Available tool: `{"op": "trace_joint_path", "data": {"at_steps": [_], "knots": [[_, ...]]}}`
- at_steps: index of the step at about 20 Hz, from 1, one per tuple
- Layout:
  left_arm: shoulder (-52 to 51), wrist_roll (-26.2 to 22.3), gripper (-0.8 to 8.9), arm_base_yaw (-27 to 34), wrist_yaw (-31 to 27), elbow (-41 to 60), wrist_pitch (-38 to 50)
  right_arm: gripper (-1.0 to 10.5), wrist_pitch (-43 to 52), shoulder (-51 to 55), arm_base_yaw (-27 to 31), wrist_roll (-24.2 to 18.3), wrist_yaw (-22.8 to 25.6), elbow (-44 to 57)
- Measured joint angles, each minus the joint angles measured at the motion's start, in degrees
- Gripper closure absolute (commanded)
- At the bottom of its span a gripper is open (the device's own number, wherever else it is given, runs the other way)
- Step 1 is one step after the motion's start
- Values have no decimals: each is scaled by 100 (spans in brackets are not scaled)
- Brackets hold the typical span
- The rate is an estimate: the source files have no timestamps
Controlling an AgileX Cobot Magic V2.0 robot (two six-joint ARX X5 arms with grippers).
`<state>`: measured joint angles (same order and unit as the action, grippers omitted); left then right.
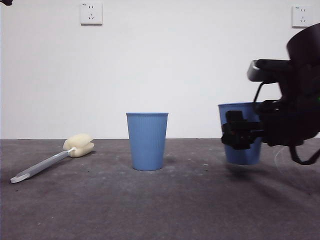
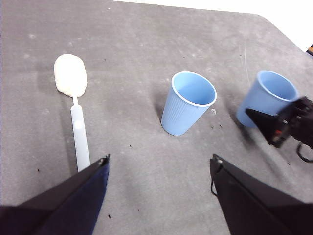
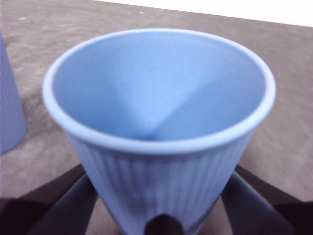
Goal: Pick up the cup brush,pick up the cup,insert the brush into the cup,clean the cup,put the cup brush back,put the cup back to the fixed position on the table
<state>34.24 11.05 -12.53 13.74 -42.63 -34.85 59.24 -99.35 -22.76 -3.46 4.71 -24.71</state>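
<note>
This looks like a bare robotics test room, not a home. A dark grey table (image 1: 150, 210) with a rough, scuffed top runs up to a plain white wall (image 1: 190, 60). Two white wall sockets (image 1: 91, 13) sit high on that wall, one near each upper corner.

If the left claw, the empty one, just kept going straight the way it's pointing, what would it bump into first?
Probably the bare table: the left claw points at the grey stretch between the cup brush and the standing cup. Depth is unclear, so the cup might come first.
</note>
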Motion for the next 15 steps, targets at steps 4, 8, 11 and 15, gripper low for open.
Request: {"op": "trace_joint_path", "data": {"at_steps": [4, 8, 11, 15], "knots": [[0, -31, 468, -2, 0, 0, -2, 959, 28, -479, 0, -90, -157, -498], [0, -52, 468, -2, 0, 0, -2, 959, 101, -844, 0, -103, -173, -649], [0, -92, 468, 0, 0, 0, -2, 959, 302, -1025, 0, -98, -173, -691], [2, -142, 468, -2, 0, 0, -2, 858, 328, -1084, 2, -98, -256, -723]]}}
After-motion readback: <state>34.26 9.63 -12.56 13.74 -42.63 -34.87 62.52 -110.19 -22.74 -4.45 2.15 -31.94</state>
